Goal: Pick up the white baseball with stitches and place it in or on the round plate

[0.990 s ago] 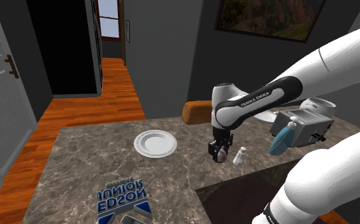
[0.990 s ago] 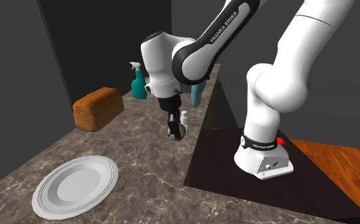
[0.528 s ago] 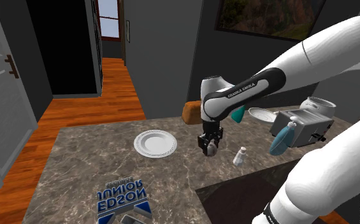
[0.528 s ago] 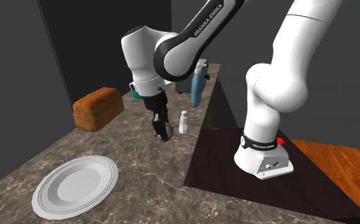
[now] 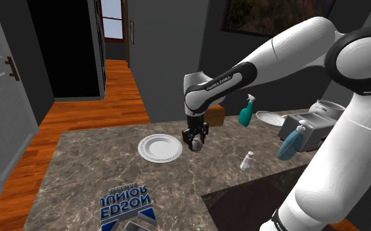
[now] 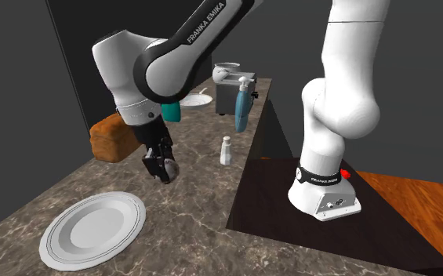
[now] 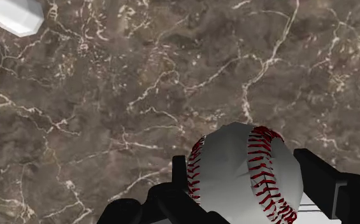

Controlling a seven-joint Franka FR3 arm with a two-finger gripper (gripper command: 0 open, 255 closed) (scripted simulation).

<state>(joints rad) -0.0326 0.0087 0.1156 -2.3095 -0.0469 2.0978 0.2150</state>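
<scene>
Your gripper [image 5: 194, 140] hangs above the marble counter [image 5: 92, 174]. Its fingers [image 7: 328, 184] are closed around the white baseball [image 7: 245, 175] with red stitches, which is off the surface. Ball sits just past the round plate [image 5: 152, 148] rim, on the shoulder view's right. Bare counter below. Small white bottle [image 5: 247, 161] and loaf [image 6: 114, 135] well apart.

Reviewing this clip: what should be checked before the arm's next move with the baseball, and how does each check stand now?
1. Baseball clasped between both fingers: ok.
2. Baseball lifted off the marble counter: ok.
3. Gripper above the round plate: not ok, it hangs beside the rim.
4. Plate lying flat on the counter: ok.
5. Small white bottle out of the way to the plate: ok.
</scene>
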